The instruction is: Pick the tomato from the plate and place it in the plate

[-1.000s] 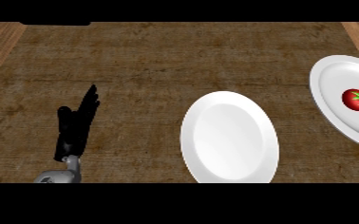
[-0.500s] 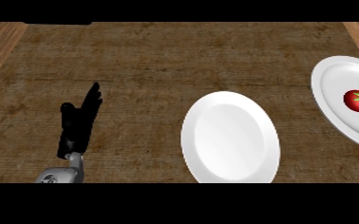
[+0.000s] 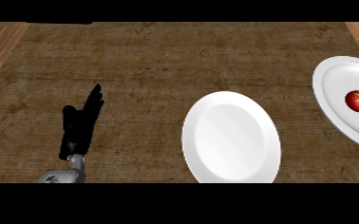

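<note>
Left hand (image 3: pixel 80 126) rests at lower left, fingers straight and released, holding nothing. One tomato (image 3: pixel 353 100) lies on the far-right plate (image 3: pixel 329 83), well apart from that hand. Two plates counted; the centre plate (image 3: pixel 231 140) sits between hand and tomato

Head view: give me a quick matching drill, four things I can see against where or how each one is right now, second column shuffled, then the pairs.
Things:
1. tomato
2. middle plate
3. right plate
4. left hand

Places or states:
A. open, fingers straight, at the view's lower left
B. cut off by the view's right edge, holds the red thing
C. bare, near the lower edge, at centre right
D. lies on a plate at the far right

Pairs: 1-D, 2-C, 3-B, 4-A
</note>
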